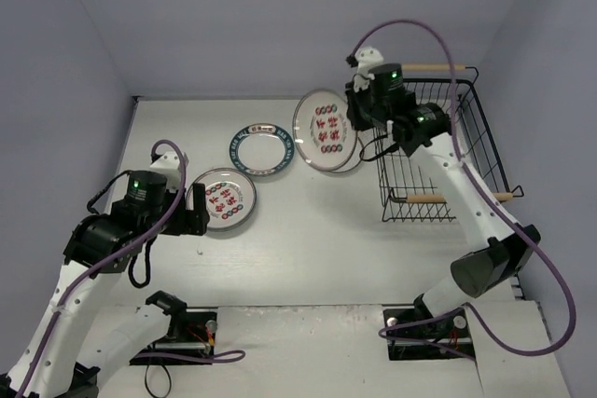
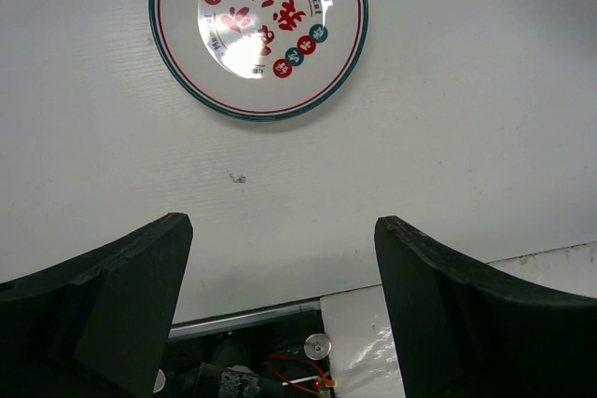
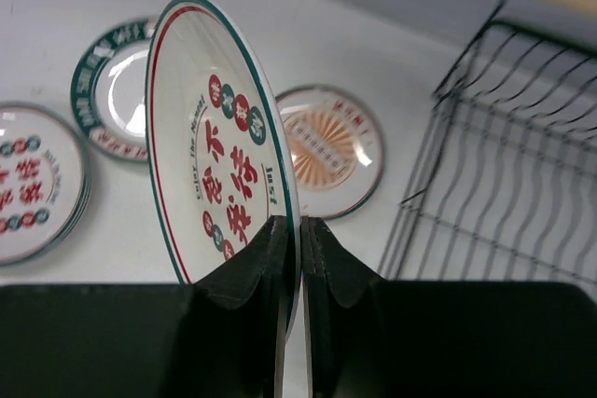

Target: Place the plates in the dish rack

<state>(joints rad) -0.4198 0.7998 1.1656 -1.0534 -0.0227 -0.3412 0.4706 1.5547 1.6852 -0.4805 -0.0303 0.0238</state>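
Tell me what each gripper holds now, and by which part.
The right gripper pinches a red-character plate by its rim; the left gripper is open and empty.

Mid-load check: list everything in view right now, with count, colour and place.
held plate: one, white with red characters, on edge in the right gripper, left of the dish rack.
teal-rimmed plate: one, white centre, flat on the table, mid-back.
sunburst plate: one, orange centre, flat beside the rack.
red-character plate: one or a stack, white, flat before the left gripper.
dish rack: one, black wire, wooden handles, right side.
table: one, white.
left gripper: one, black, open, empty.
right gripper: one, black, shut on the held plate.
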